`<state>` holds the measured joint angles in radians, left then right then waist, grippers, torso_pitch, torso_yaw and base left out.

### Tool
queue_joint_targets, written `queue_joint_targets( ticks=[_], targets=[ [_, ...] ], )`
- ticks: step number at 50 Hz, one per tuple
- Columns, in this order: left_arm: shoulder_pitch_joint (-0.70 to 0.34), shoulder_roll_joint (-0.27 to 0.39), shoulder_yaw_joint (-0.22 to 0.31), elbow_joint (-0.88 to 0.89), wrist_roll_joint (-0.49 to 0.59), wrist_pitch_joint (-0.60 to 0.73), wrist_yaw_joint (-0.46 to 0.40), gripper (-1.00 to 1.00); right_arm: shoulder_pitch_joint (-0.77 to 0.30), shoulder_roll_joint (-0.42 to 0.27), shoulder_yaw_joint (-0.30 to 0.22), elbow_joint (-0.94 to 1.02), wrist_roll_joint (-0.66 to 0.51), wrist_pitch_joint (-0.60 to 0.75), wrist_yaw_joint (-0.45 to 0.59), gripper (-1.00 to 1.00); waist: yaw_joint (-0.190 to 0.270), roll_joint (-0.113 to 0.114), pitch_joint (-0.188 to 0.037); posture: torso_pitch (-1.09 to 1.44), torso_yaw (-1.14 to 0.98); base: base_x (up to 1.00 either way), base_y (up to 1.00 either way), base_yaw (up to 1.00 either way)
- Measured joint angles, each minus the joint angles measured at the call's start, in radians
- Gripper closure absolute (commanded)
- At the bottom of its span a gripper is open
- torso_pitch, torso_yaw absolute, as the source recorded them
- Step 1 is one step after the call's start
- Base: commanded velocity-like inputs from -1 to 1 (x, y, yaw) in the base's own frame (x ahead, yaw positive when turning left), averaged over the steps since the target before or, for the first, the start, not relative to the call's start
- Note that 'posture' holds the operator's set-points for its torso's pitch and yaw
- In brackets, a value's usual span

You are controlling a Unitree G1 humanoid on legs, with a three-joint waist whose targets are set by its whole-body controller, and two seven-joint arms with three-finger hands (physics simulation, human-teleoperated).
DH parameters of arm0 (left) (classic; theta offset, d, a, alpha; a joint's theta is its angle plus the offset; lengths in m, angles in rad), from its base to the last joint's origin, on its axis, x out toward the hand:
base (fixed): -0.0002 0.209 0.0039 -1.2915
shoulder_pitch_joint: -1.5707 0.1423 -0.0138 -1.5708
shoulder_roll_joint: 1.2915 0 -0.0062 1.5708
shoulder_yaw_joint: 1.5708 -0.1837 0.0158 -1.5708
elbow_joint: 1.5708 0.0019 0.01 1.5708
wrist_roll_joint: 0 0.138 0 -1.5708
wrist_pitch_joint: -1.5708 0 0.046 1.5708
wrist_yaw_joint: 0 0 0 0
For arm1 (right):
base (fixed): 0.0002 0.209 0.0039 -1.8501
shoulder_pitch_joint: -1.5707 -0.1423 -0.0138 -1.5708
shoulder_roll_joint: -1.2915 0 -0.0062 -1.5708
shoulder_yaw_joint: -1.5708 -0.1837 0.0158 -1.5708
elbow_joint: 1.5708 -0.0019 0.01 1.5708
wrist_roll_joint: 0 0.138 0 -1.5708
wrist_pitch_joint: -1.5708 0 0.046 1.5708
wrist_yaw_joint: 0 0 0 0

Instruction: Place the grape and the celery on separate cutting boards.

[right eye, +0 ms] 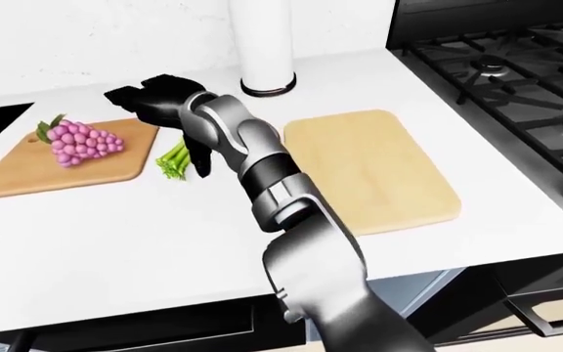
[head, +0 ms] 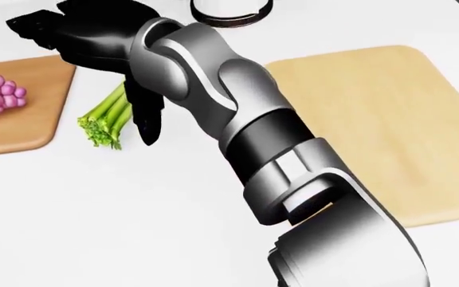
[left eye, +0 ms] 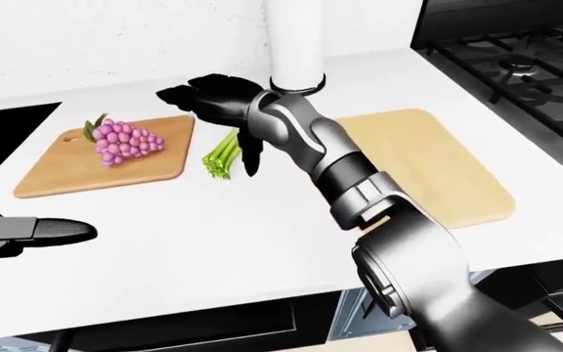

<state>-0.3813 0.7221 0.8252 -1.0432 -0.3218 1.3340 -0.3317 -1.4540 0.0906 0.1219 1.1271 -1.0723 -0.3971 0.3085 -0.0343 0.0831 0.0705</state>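
**Right hand over the celery; grapes already on a board**

You have two cutting boards on the white counter (left eye: 213, 220): one darker orange-brown wooden cutting board (left eye: 66, 169) at the left-eye view's 9 o'clock, and one paler, larger wooden cutting board (left eye: 428, 161) at its 3 o'clock. One bunch of purple-pink grapes (left eye: 123, 141) with a green leaf lies on the darker board. The paler board carries nothing.

One bundle of green celery stalks (head: 106, 119) lies on the bare counter between the two boards, just beside the darker board's right edge, leafy end toward 7 o'clock in the head view.

Your black three-fingered right hand (head: 110, 54) sits over the celery's upper end, fingers spread wide; one finger (head: 146, 119) points down just right of the stalks. You cannot tell whether it touches them, and nothing is gripped.

Your left hand (left eye: 51, 231) shows at the left-eye view's 8 o'clock, low over the counter, well apart from everything; its fingers cannot be made out.

One white cylinder with a dark base ring (right eye: 265, 59) stands at 12 o'clock. One black gas stove (right eye: 497, 66) fills the 2 o'clock corner.
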Motion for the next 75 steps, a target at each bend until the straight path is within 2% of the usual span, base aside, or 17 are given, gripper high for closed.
queue_joint_targets(
  ticks=[6,19,23,24,32,41,51,62,63,67,70,71,73,75],
  targets=[
    [0.02,-0.01,0.012,0.0,0.002,-0.017,-0.005,-1.0,0.005,0.009,0.006,0.031,-0.003,-0.002,-0.02,-0.51,0.001,0.0,-0.001,0.0,0.0,0.0,0.0,0.0],
    [0.037,-0.016,0.045,0.001,-0.005,-0.031,-0.018,-1.0,0.025,0.015,0.015,0.088,-0.029,-0.014,-0.067,-0.54,0.002,0.0,-0.001,0.0,0.0,0.0,0.0,0.0],
    [0.04,-0.019,0.059,0.001,-0.014,-0.029,-0.025,-1.0,0.028,0.016,0.015,0.102,-0.039,-0.018,-0.083,-0.47,0.003,0.001,-0.002,0.0,0.0,0.0,0.0,0.0],
    [0.042,-0.019,0.061,0.001,-0.016,-0.03,-0.026,-1.0,0.028,0.016,0.014,0.105,-0.041,-0.019,-0.087,-0.15,0.003,0.001,-0.002,0.0,0.0,0.0,0.0,0.0],
    [0.057,-0.043,0.075,0.002,-0.017,-0.043,-0.036,-1.0,0.033,0.015,0.012,0.136,-0.058,-0.022,-0.12,-0.2,0.003,0.001,-0.004,0.0,0.0,0.0,0.0,0.0],
    [0.101,-0.041,0.094,0.001,-0.029,-0.085,-0.039,-1.0,0.034,0.021,0.009,0.142,-0.07,-0.018,-0.142,-0.25,0.005,0.002,-0.005,0.0,0.0,0.0,0.0,0.0],
    [0.142,-0.03,0.13,0.001,-0.113,-0.116,-0.002,-1.0,0.038,0.028,0.016,0.157,-0.108,-0.034,-0.202,-0.22,0.006,0.007,-0.012,0.0,0.0,0.0,0.0,0.0],
    [0.166,-0.021,0.143,-0.001,-0.188,-0.141,0.042,-1.0,0.034,0.032,0.008,0.161,-0.118,-0.038,-0.218,-0.23,0.007,0.01,-0.008,0.01,0.0,0.0,0.0,0.0],
    [0.168,-0.021,0.144,-0.001,-0.191,-0.142,0.044,-1.0,0.033,0.032,0.008,0.162,-0.119,-0.038,-0.219,-0.03,0.006,0.01,-0.007,0.01,0.0,0.0,0.0,0.0],
    [0.192,-0.027,0.173,0.0,-0.21,-0.158,0.037,-1.0,0.031,0.036,0.009,0.167,-0.124,-0.039,-0.236,0.03,0.006,0.011,-0.006,0.01,0.0,0.0,0.0,0.0],
    [0.205,-0.028,0.18,-0.001,-0.221,-0.17,0.041,-1.0,0.027,0.037,0.007,0.165,-0.127,-0.032,-0.253,0.25,0.009,0.012,-0.004,0.01,0.0,0.0,0.0,0.0],
    [0.209,-0.029,0.182,-0.001,-0.226,-0.173,0.042,-1.0,0.025,0.037,0.007,0.165,-0.128,-0.032,-0.255,0.25,0.009,0.011,-0.004,0.02,0.0,0.0,0.0,0.0],
    [0.213,-0.027,0.187,0.0,-0.235,-0.176,0.044,-1.0,0.024,0.037,0.007,0.164,-0.13,-0.032,-0.259,0.37,0.01,0.011,-0.003,0.02,0.0,0.0,0.0,0.0],
    [0.217,-0.023,0.194,0.0,-0.246,-0.178,0.048,-1.0,0.022,0.037,0.005,0.162,-0.13,-0.031,-0.263,0.37,0.01,0.01,-0.003,0.02,0.0,0.0,0.0,0.0]
  ],
)
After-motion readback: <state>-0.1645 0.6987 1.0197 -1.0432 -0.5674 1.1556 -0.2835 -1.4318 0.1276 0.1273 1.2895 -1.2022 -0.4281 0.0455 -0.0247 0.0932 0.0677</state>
